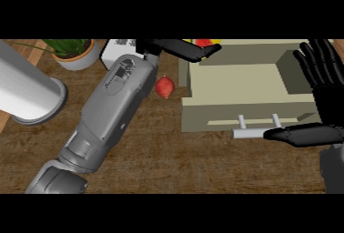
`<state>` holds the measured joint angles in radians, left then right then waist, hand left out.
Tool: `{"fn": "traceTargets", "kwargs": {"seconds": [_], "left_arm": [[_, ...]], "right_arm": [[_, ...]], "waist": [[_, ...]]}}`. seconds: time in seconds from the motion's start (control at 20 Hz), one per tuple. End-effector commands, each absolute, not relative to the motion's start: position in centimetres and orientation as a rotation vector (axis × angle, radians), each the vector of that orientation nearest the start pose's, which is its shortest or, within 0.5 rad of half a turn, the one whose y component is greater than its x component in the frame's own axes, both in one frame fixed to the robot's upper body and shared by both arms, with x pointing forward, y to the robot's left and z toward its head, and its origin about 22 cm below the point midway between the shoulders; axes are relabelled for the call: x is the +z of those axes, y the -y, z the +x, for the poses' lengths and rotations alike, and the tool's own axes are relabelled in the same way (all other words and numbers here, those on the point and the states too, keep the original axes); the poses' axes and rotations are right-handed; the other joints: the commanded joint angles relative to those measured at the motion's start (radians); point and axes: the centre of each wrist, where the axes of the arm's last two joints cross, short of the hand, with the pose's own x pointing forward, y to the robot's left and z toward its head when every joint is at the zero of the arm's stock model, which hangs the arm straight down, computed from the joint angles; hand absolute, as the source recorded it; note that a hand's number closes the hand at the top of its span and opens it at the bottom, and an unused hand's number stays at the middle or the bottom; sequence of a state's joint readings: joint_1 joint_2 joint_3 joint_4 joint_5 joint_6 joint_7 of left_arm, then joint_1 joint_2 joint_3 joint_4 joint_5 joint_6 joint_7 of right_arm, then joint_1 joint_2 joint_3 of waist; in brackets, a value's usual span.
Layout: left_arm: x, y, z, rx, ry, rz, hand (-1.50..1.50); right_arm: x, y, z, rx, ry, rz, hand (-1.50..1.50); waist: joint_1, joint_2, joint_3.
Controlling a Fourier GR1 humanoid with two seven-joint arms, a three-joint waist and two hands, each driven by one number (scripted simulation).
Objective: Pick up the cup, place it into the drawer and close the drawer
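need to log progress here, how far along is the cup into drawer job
Done: the drawer stands open, and the left hand is curled round the red and yellow cup, so pickup looks done. In hand: the cup is at the drawer's far edge, not yet inside. Left: set it in and close the drawer; the open right hand has its thumb by the handle.

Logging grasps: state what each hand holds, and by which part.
Left hand curls its fingers round a red-and-yellow thing, mostly hidden; the part cannot be told. Right hand holds nothing.
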<state>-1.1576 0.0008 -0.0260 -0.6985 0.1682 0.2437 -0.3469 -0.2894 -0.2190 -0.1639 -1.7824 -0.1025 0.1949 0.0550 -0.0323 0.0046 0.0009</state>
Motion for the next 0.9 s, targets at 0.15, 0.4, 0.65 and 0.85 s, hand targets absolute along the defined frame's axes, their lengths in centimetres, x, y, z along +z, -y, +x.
{"fn": "traceTargets", "kwargs": {"seconds": [0.15, 0.4, 0.65, 0.85], "left_arm": [[19.1, -2.8, 44.7, -0.236, 1.916, -0.056, 1.50], [16.4, -3.1, 44.9, -0.321, 1.832, -0.011, 1.50], [14.3, -3.4, 44.7, -0.465, 1.719, 0.013, 1.50], [11.4, -4.3, 44.2, -0.493, 1.703, 0.041, 1.50]], "right_arm": [[15.0, 26.6, 29.0, 0.285, 2.023, 0.037, -1.50], [15.3, 26.0, 29.0, 0.295, 2.042, 0.075, -1.50], [15.5, 25.6, 29.0, 0.328, 2.046, 0.109, -1.50], [15.4, 24.4, 29.0, 0.381, 2.040, 0.153, -1.50]], "waist": [[-0.038, 0.014, 0.001], [-0.075, 0.022, 0.001], [-0.112, 0.028, 0.002], [-0.152, 0.038, 0.001]]}}
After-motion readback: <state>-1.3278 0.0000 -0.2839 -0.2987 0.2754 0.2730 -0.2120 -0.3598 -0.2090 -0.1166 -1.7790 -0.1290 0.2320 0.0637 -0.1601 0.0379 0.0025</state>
